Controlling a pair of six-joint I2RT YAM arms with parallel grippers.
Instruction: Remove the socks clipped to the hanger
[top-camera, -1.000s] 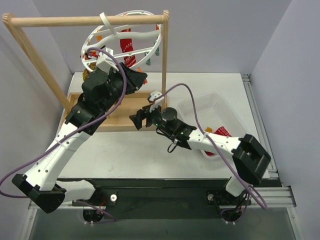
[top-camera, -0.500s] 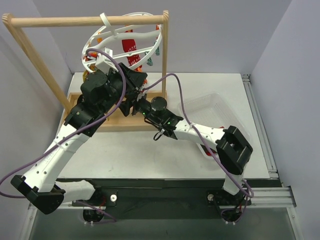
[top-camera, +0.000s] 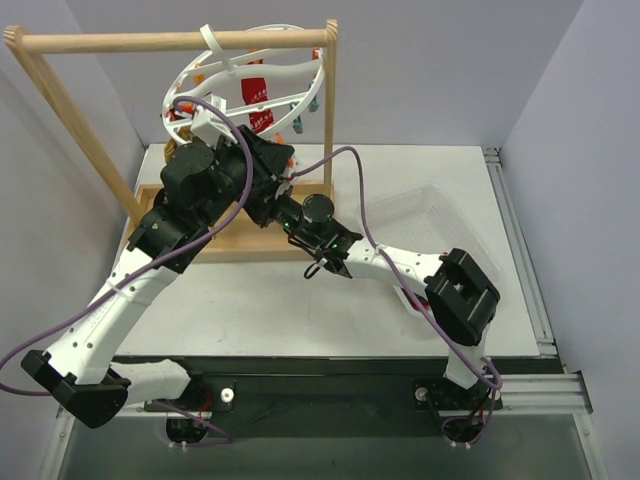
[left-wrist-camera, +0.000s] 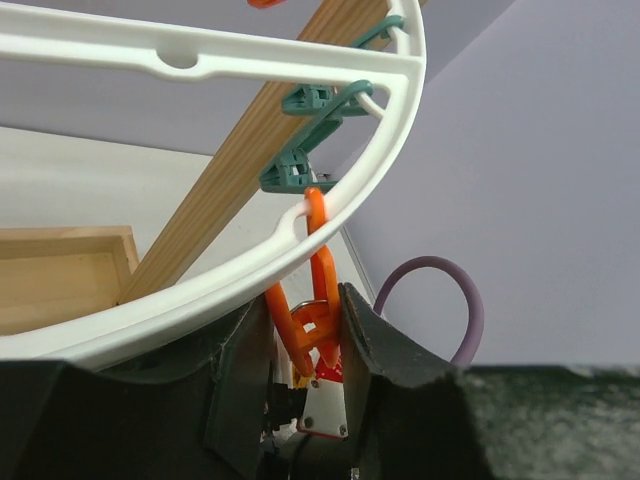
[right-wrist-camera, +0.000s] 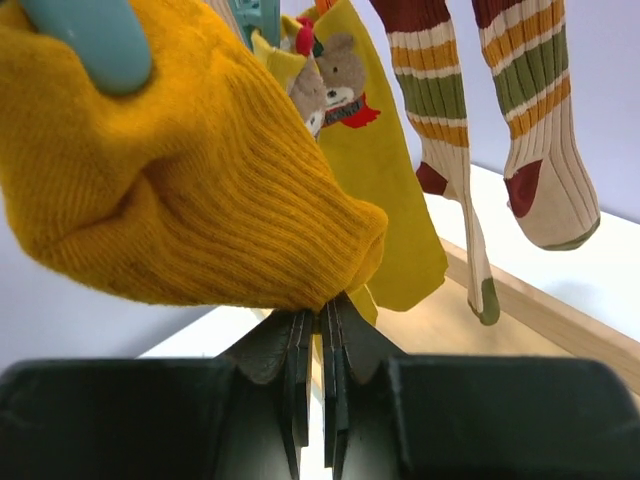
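The white ring hanger (top-camera: 245, 75) hangs from the wooden rack, with a red patterned sock (top-camera: 258, 100) clipped to it. My left gripper (left-wrist-camera: 305, 330) is up at the ring (left-wrist-camera: 250, 270), partly open around an orange clip (left-wrist-camera: 318, 300). Just below it my right gripper (top-camera: 272, 205) is shut on the lower edge of a mustard yellow sock (right-wrist-camera: 180, 190), which hangs from a teal clip (right-wrist-camera: 90, 40). Behind that sock hang a yellow sock with a bear (right-wrist-camera: 385, 200) and two striped socks (right-wrist-camera: 440, 100) (right-wrist-camera: 540, 120).
The wooden rack's top bar (top-camera: 170, 42) and right post (top-camera: 329, 110) stand around the hanger, on a wooden base tray (top-camera: 240, 245). A clear mesh basket (top-camera: 430, 205) sits to the right, partly under my right arm. Teal clips (left-wrist-camera: 310, 140) hang on the ring.
My right arm has swung left from the middle of the table to under the hanger, and its jaws have gone from open to shut on the mustard sock. The left arm has held still.
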